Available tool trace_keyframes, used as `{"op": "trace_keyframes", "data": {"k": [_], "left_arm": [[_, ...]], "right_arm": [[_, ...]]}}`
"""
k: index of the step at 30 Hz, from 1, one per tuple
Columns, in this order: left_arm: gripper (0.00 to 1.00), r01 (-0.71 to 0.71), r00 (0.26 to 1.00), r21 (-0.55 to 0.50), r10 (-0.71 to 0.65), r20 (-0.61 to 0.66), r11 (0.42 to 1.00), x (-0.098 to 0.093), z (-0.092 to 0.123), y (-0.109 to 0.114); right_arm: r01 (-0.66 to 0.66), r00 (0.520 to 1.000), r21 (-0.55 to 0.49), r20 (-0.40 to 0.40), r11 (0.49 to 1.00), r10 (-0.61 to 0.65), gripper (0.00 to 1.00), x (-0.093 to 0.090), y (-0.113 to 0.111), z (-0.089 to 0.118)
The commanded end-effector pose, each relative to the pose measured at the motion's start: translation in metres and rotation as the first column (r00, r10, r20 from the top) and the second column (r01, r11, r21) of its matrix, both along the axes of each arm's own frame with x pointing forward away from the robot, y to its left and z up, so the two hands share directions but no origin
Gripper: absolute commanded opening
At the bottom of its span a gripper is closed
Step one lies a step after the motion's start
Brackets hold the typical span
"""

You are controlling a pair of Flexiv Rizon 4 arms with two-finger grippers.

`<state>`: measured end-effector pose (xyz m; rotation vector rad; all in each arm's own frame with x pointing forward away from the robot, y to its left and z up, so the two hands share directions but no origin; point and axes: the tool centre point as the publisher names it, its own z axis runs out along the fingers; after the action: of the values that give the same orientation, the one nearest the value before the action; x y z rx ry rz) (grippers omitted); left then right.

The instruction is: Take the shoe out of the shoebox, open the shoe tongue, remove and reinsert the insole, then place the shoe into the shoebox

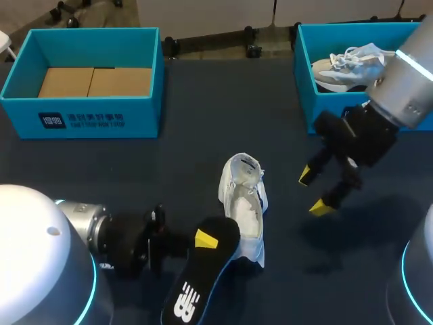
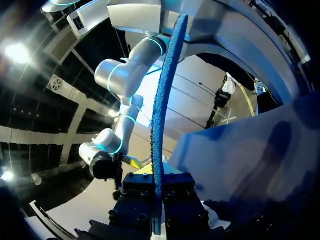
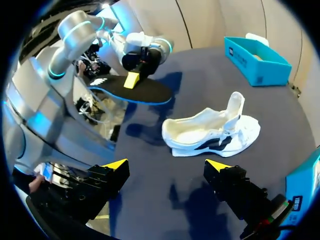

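I see white shoe (image 1: 245, 203) on table (image 1: 135, 176), tongue up | black blue-edged insole (image 1: 193, 288) beside shoe's heel, pinched in my left gripper (image 1: 205, 239) | my right gripper (image 1: 316, 191) right of shoe, fingers spread

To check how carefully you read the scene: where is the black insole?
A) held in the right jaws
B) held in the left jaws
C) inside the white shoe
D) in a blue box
B: the left jaws pinch the black insole from both sides, outside the white shoe.
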<state>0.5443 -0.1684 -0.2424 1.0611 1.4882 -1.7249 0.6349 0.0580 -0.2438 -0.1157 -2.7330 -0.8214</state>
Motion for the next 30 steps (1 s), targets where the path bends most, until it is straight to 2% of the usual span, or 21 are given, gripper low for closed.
{"op": "trace_keyframes", "data": {"k": [1, 7, 9, 20, 30], "left_arm": [[0.0, 0.009, 1.0, -0.008, -0.009, -0.012, 1.0, 0.007, -0.017, -0.006], [0.0, -0.002, 1.0, -0.018, 0.002, -0.019, 1.0, 0.01, -0.018, -0.006], [0.0, -0.008, 0.999, -0.005, 0.008, -0.031, 1.0, 0.011, -0.019, -0.006], [0.0, -0.008, 0.999, -0.005, 0.008, -0.031, 1.0, 0.011, -0.019, -0.006], [0.0, 0.014, 1.0, -0.041, -0.014, -0.015, 0.999, 0.02, -0.015, -0.005]], "right_arm": [[0.017, 0.997, -0.024, 0.074, 1.0, -0.016, 1.0, -0.011, 0.012, -0.009], [0.009, 0.996, -0.05, 0.092, 0.999, -0.004, 1.0, -0.012, 0.024, -0.016], [0.038, 0.997, -0.083, 0.068, 0.996, -0.032, 1.0, -0.014, 0.029, -0.021], [0.038, 0.997, -0.083, 0.068, 0.996, -0.032, 1.0, -0.014, 0.029, -0.021], [0.128, 0.991, -0.138, 0.065, 0.982, -0.12, 1.0, -0.005, 0.037, -0.048]]}}
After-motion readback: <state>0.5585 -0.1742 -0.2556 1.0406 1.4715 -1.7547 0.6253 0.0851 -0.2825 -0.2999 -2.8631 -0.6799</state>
